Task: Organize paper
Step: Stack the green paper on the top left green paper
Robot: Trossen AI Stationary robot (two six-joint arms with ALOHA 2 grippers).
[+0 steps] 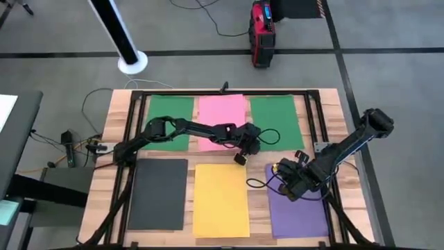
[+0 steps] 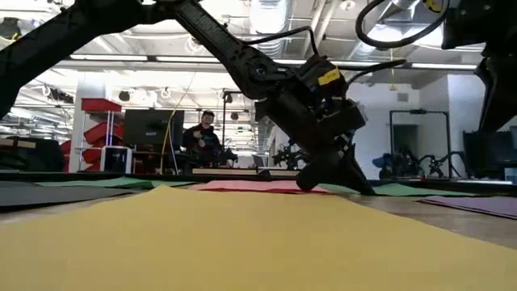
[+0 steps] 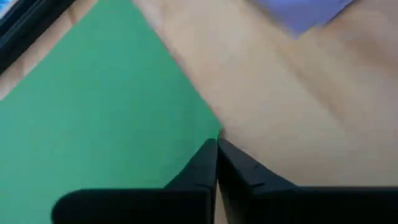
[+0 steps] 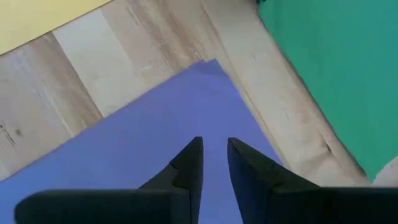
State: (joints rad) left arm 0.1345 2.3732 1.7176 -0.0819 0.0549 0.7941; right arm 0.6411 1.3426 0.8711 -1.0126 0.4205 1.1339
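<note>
Paper layout: 6 sheets lie in 2 rows on the table point(image 1: 118, 114); green sheet point(image 1: 170, 122), pink sheet point(image 1: 220, 117), second green sheet point(image 1: 276, 121) behind; dark grey sheet point(image 1: 157, 194), yellow sheet point(image 1: 220, 199), purple sheet point(image 1: 300, 206) in front.
Left gripper point(image 3: 217, 144): fingers pressed together, holding nothing, tips at the near corner of the second green sheet.
Right gripper point(image 4: 213, 147): slightly parted, empty, just over the purple sheet's corner.
Advice: I think it should press the corner lightly and slide slowly, so the thin paper does not wrinkle.
</note>
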